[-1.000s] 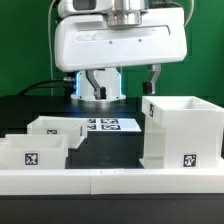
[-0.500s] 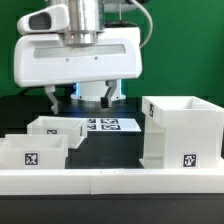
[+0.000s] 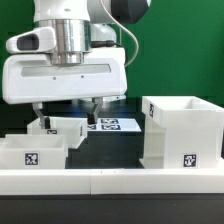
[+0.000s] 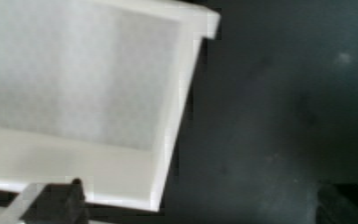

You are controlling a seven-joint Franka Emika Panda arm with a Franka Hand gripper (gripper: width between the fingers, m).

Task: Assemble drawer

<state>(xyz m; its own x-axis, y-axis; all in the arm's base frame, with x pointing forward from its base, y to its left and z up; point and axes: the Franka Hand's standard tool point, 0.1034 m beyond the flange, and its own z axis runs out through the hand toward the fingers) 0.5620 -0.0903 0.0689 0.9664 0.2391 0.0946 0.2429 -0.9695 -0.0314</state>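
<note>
Green backdrop and a matte black tabletop frame the scene. On the exterior view's right, the drawer's tall housing is seen upright. It is a boxy shell of matte white plastic with thin flat walls and a square black-and-white tag low on its near face. On the exterior view's left, two shallow trays of the same plastic are set. The near tray sits just behind the long white rail, and the far tray sits beyond it. The marker board lies flat farther back, between the trays and the housing.

The gripper is held low over the far tray, with its jaws spread wide and nothing between them. In the wrist view, the far tray's smooth floor and straight rim are shown below the gripper. One dark fingertip is seen at the rim and the other over bare table.

An approach to pick up this tray is judged to be in hand. A short descent is called for next, so that one thin wall is straddled before the jaws are closed. Squareness matters, since slick plastic may be expected to slip.
</note>
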